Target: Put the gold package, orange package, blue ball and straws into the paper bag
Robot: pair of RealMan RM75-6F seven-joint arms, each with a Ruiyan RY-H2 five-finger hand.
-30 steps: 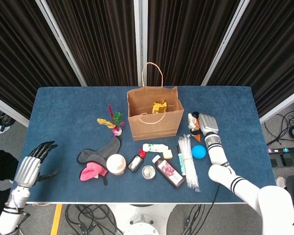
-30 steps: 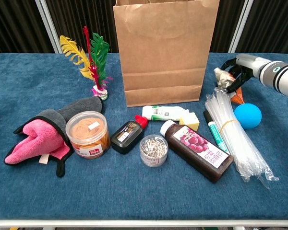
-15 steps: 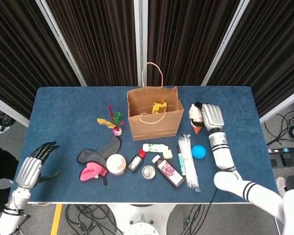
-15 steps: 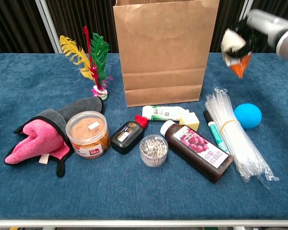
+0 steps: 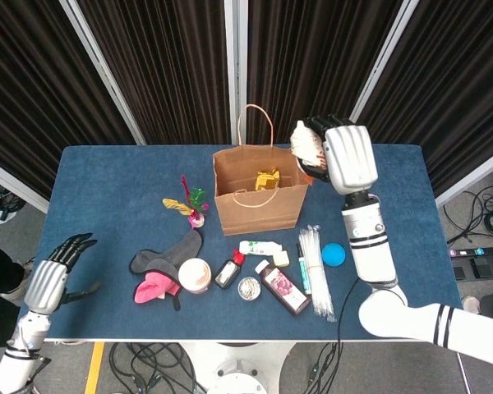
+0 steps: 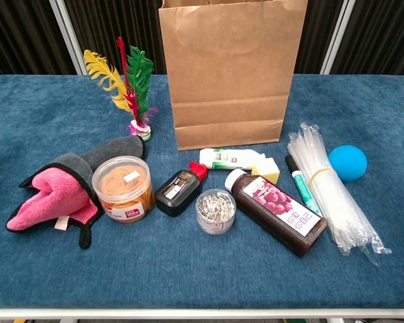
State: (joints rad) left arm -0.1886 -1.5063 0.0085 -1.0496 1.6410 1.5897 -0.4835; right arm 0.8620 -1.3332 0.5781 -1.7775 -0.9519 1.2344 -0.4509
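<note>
Your right hand is raised high, its silver back turned toward the head camera and its dark fingers curled closed around a package that shows pale and crumpled at their tips. The forearm runs straight down from the wrist to a white elbow at the lower right. Your left hand sits low at the far left, holding nothing, its black fingers spread and pointing up. The chest camera shows neither hand.

Even, bright overhead light in both views; soft short shadows under objects. Focus sharp; slight wide-angle stretch toward 6 o'clock corners.
</note>
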